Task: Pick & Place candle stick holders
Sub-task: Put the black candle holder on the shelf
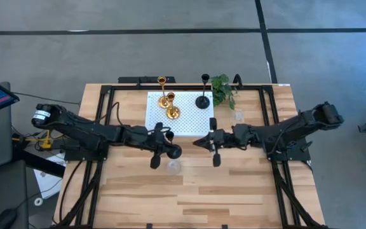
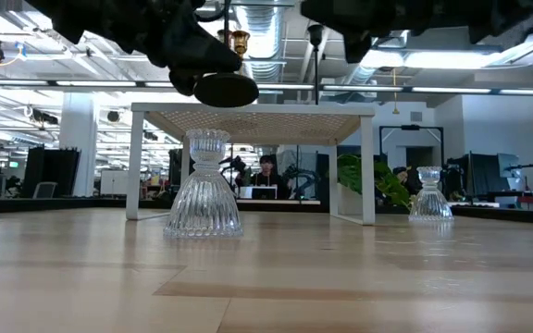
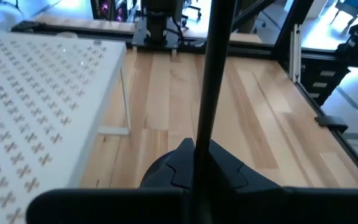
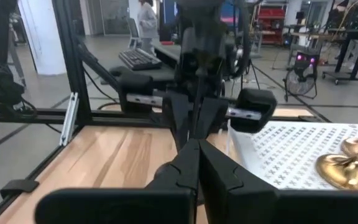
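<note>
My left gripper [image 1: 169, 148] is shut on a tall black candle stick holder above the table's middle; its round base [image 2: 225, 90] hangs in the air. My right gripper [image 1: 198, 142] is shut and empty, facing the left one. One squat clear glass holder [image 1: 173, 166] stands on its base on the table below my left gripper, another [image 1: 238, 116] at the right. Two gold holders [image 1: 172, 109] and a second black holder [image 1: 203, 97] stand on the white perforated stand [image 1: 186, 124]. My left gripper pinches the black holder's slim stem [image 3: 205, 118] between its two fingers [image 3: 229, 168], coming level from the table's left. The fingers lie across the stem. The holder stands roughly upright in the hold, lifted clear of the table, its base [image 1: 175, 151] below the fingers.
A small green leafy plant [image 1: 222, 89] stands at the far edge, right of the stand. The table's black frame rails run along both sides. Bare wood lies toward the near edge. People sit in the room beyond the table [image 2: 266, 171].
</note>
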Action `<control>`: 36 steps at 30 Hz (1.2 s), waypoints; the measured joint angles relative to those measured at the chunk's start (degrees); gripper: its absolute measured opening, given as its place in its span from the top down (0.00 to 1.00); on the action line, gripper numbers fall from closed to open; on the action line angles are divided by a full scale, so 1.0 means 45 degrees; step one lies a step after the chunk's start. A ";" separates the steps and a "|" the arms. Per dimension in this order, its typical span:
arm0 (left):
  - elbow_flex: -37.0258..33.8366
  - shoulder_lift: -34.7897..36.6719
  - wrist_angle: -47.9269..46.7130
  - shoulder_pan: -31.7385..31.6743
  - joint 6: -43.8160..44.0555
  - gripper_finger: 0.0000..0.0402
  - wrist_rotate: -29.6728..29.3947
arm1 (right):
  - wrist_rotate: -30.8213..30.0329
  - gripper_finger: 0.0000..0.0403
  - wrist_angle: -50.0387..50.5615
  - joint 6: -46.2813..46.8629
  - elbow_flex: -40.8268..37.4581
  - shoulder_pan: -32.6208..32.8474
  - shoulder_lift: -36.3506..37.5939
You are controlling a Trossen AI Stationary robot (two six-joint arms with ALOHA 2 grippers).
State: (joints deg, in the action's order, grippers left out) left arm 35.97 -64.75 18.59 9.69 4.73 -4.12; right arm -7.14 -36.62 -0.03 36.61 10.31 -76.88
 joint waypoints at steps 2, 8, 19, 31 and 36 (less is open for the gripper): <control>0.0001 -0.0030 -0.0092 -0.0002 0.0010 0.96 0.0004 | -0.0005 1.00 0.0079 -0.0004 0.0351 0.0000 -0.0436; -0.0002 -0.0035 -0.0079 0.0048 0.0044 0.96 0.0266 | -0.0050 0.98 0.0059 0.0000 0.1356 -0.0069 -0.1433; -0.0002 -0.0035 -0.0127 0.0083 0.0044 0.96 0.0266 | -0.0044 0.69 0.0272 0.0316 0.2325 -0.0427 -0.2641; -0.0007 -0.0035 -0.0129 0.0083 0.0044 0.96 0.0266 | 0.0301 0.53 0.0337 0.0374 0.2876 -0.0389 -0.2789; -0.0007 -0.0035 -0.0132 0.0083 0.0044 0.96 0.0266 | 0.0306 0.51 0.0405 0.0359 0.2994 -0.0389 -0.2991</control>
State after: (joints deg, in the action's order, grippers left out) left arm 35.94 -64.90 18.00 10.07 4.93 -2.92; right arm -5.76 -34.80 1.58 50.09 8.56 -90.34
